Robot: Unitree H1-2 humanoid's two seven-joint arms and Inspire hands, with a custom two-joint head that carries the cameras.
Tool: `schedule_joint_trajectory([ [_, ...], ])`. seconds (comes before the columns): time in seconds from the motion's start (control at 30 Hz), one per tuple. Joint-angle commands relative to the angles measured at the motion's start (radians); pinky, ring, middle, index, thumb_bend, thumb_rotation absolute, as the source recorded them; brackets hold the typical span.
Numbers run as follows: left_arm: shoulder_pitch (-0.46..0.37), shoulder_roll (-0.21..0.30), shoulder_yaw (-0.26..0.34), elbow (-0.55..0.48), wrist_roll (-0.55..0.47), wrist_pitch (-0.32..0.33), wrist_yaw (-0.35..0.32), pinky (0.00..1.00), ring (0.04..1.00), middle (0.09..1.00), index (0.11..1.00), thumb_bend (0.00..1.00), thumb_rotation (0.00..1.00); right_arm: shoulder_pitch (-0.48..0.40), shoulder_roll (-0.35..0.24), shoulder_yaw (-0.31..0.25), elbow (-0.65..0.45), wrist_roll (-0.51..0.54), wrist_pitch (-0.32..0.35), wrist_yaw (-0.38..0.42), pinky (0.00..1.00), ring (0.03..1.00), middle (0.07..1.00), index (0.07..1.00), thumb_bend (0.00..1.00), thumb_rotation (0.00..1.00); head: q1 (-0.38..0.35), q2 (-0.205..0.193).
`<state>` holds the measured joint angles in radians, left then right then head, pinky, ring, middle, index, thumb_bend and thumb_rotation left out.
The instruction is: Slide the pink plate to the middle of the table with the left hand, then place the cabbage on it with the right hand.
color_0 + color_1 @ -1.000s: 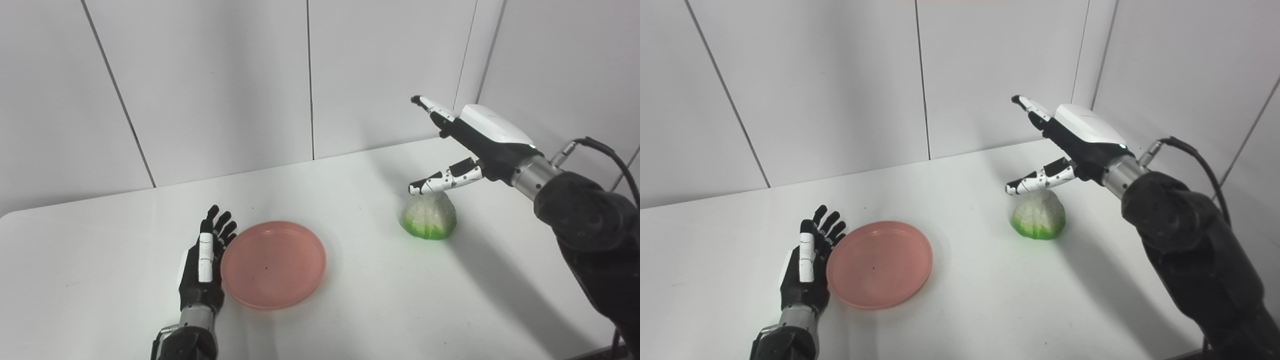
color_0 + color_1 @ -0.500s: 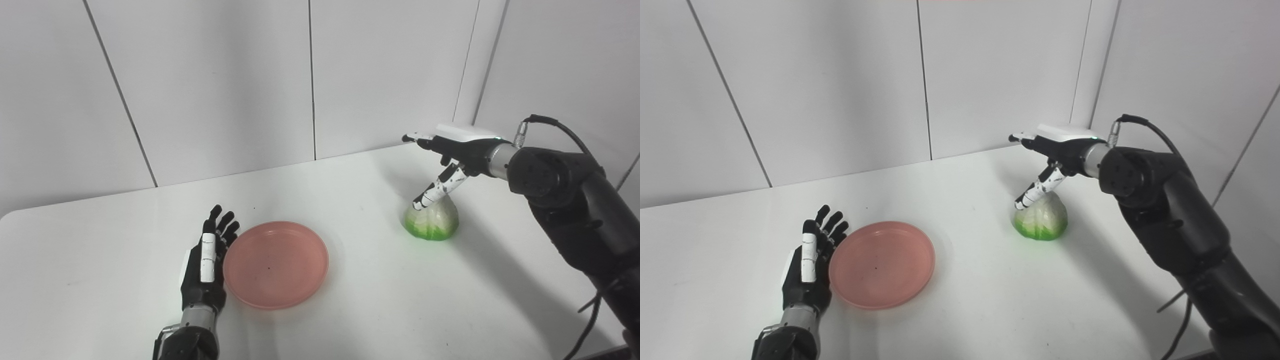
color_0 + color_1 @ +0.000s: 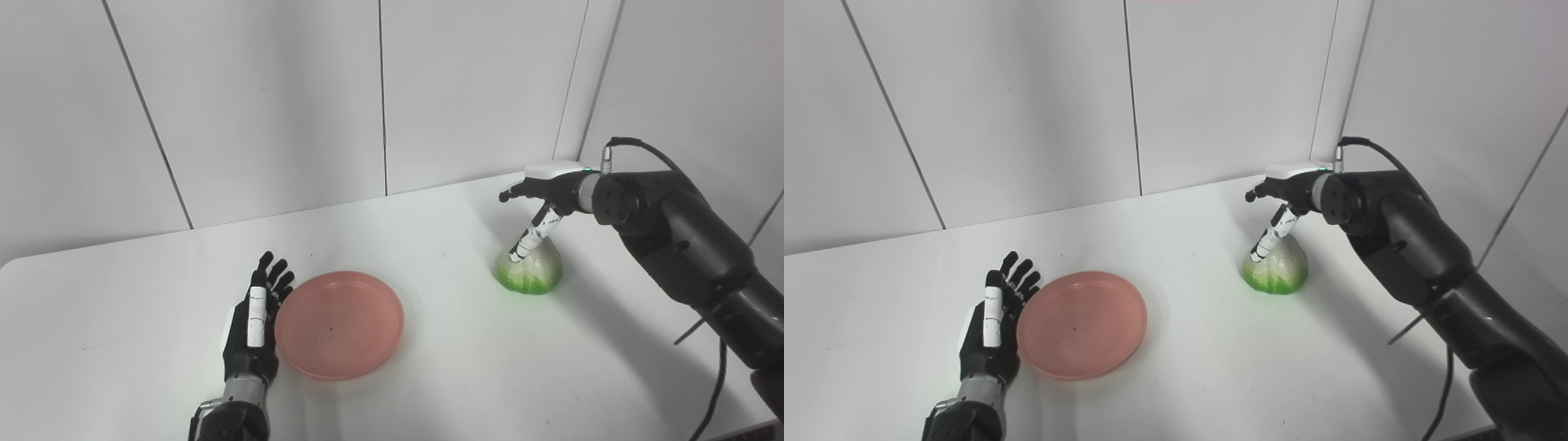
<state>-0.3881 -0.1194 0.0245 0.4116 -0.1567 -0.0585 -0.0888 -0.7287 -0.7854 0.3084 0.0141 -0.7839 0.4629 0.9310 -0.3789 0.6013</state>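
A white table [image 3: 429, 392] with a smooth matte top and a rounded left corner is seen against pale wall panels [image 3: 263, 104] divided by thin dark seams.

The right arm [image 3: 680, 245], sheathed in black with a glossy rounded joint, a metal collar and a black cable [image 3: 637, 144] looping off it, is extended across the far right of the table. The right hand [image 3: 539, 202], white-capped on the back, is poised over the cabbage [image 3: 528, 271]; its fingers are spread, nothing gripped. One white-and-black speckled digit [image 3: 530, 237] is angled down onto the cabbage's top; actual contact cannot be confirmed.

The pink plate [image 3: 339, 324], round, shallow, with a raised rim and a smooth plastic-like sheen, is found left of the table's middle, flat on the surface.

The left hand [image 3: 252, 327], black with white panels, is laid edge-up just beside the plate's left rim, fingers straight and slightly fanned, holding nothing. Touch with the rim cannot be told.

The cabbage, dome-shaped, pale and ribbed above, bright green at the base, sits on the table well right of the plate.
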Motion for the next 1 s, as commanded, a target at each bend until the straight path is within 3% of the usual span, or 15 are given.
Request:
schedule_joint_trajectory([
  [0.0,0.017,0.004,-0.001,0.016,0.000,0.037,0.004,0.95,0.917,0.934,0.940,0.93,0.90,-0.044,-0.042,-0.006,-0.006,-0.033,-0.025,-0.043,0.76,0.901,0.922,0.884,1.00,0.42,0.003,-0.001],
  [0.47,0.015,0.001,-0.002,0.011,0.004,0.048,0.008,0.96,0.914,0.924,0.930,0.94,0.89,-0.009,-0.031,0.016,0.022,-0.026,-0.044,-0.058,0.76,0.898,0.938,0.884,1.00,0.40,0.011,0.003],
  [0.87,0.009,-0.001,-0.001,0.023,-0.006,0.049,0.002,0.97,0.917,0.925,0.933,0.93,0.87,-0.050,-0.036,0.031,0.076,0.069,-0.055,0.021,0.75,0.930,0.972,0.913,1.00,0.36,0.016,0.000],
  [0.97,0.008,-0.003,-0.001,0.025,-0.008,0.049,0.000,0.97,0.922,0.929,0.928,0.94,0.86,-0.065,-0.036,0.034,0.086,0.088,-0.034,0.058,0.68,0.888,0.990,0.935,1.00,0.27,0.020,0.001],
])
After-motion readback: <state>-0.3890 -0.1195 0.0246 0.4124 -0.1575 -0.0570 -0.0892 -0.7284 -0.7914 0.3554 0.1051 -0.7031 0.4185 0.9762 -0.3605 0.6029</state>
